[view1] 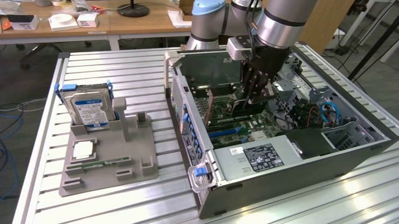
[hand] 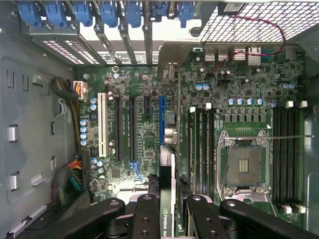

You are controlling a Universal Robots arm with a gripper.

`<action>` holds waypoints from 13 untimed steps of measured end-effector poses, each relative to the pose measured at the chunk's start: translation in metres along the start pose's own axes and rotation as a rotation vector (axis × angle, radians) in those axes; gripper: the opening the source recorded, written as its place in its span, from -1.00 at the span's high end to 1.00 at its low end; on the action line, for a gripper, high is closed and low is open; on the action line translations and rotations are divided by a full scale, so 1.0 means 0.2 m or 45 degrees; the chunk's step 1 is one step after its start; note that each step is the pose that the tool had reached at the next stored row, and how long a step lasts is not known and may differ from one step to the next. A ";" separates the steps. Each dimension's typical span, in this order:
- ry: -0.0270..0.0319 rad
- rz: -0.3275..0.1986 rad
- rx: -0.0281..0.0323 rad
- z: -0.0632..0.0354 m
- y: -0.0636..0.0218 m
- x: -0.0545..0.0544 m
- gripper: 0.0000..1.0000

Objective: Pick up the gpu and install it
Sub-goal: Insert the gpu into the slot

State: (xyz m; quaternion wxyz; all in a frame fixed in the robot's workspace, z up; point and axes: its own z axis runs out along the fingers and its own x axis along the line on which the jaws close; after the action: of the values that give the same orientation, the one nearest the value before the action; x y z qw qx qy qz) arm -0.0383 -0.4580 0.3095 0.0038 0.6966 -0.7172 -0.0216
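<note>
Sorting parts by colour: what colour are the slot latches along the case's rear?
Blue, on the slot latches, clearest in the wrist view.

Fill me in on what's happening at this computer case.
The robot arm's gripper is down inside the open grey computer case, its jaws shut on the thin black gpu card, held edge-on over the green motherboard near the expansion slots. The card does not look seated yet. On the grey holder beside the case, a silver hard drive with a blue-and-white label stands upright.

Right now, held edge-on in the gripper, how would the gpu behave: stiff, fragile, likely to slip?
The gpu looks like a thin, flat board, so probably stiff and light. The gripper pinches its narrow edge, so it could tilt. Its bare circuitry probably makes it fragile near the motherboard.
</note>
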 end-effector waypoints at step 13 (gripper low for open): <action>0.0003 0.000 -0.0001 0.004 0.000 0.00 0.48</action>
State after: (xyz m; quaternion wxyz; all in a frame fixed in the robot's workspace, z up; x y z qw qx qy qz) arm -0.0383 -0.4580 0.3087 0.0040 0.6966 -0.7172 -0.0216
